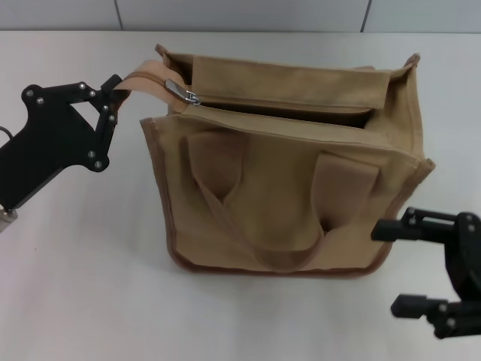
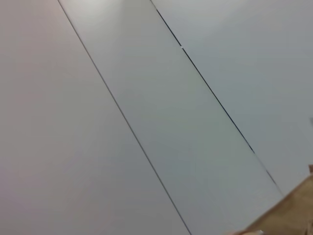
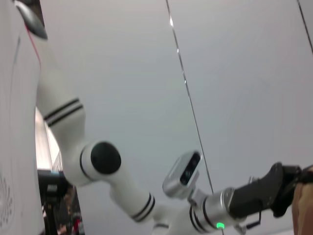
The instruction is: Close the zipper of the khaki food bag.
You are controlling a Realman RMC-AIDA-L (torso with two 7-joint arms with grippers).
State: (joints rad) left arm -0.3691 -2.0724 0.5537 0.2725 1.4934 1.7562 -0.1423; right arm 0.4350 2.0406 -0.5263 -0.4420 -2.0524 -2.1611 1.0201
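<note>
Zipper (image 1: pixel 270 105) unclosed – slider (image 1: pixel 186 94) at start; left gripper (image 1: pixel 114 92) pinches the tape tail (image 1: pixel 146 80), right gripper (image 1: pixel 398 267) spread, empty (beside bag (image 1: pixel 293 195))

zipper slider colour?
Shiny silver metal. The slider sits at the left end of the khaki food bag; head view shows it best.

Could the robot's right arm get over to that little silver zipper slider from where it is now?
Probably yes: the right gripper hangs open at the khaki food bag's near corner, nothing covers the slider, but it sits at the far end.
</note>
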